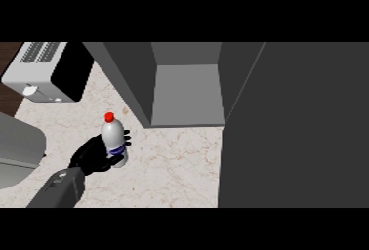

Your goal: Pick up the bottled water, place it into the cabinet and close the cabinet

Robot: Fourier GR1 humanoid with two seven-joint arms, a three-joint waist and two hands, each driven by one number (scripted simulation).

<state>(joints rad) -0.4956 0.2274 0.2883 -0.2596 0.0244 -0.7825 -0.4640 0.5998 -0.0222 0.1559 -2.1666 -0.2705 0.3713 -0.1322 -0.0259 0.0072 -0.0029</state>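
A black hand point(93, 157) grips the bottled water point(114, 141) above the marbled desk point(173, 161), the red-capped bottle held nearly upright, just off the cabinet's near corner. The hand comes in from the lower left on a grey forearm point(59, 190), which by the rig's account makes it the robot's left; the right hand does not show.

The cabinet point(186, 90) stands open at about one o'clock from the bottle, its pale inner floor visible between grey walls, while its door point(296, 127) swings wide and fills the right side of the view. The step in hand appears to be the carry into that opening. To do it well, the bottle likely needs to travel toward one o'clock, kept upright, passing clear of the cabinet's left wall before being set down well inside, so the door can later close without catching it.

The fingers point(127, 138) are curled round the bottle's lower body, wrapping it near its blue label; the cap and shoulder stand free above them. A white appliance point(45, 71) sits at eleven o'clock, well apart.
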